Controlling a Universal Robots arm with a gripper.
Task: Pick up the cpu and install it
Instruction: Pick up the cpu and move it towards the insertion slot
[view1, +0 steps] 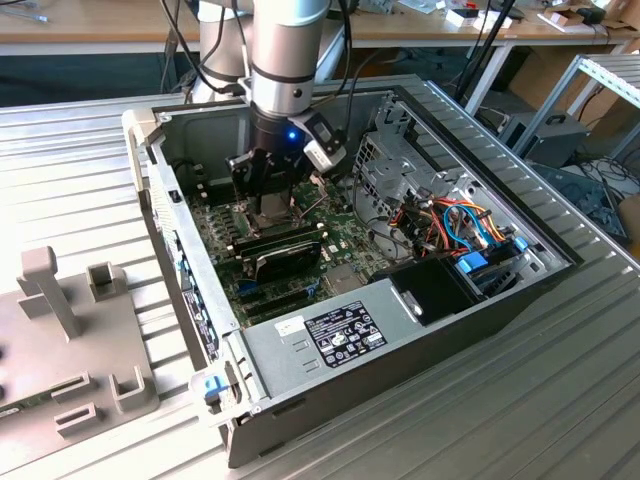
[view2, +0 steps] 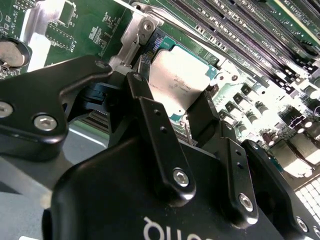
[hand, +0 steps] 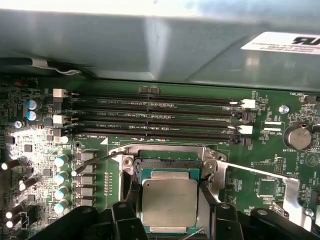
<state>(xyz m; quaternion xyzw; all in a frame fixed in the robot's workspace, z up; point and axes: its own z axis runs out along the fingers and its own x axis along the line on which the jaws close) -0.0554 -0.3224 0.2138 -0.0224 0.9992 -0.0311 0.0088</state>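
Black fingertips (view2: 145, 105) of the gripper (view1: 265, 190) are pressed against opposite edges of the cpu (hand: 170, 204), which is pinched over the dark socket (hand: 170, 164) inside the metal socket frame (hand: 165, 149). Pickup is judged done. Full seating cannot be confirmed, and release is not yet made.

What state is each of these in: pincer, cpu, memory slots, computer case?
pincer, shut on the cpu.
cpu, gripped at two opposite edges, at the socket.
memory slots, empty.
computer case, lying flat, side open.
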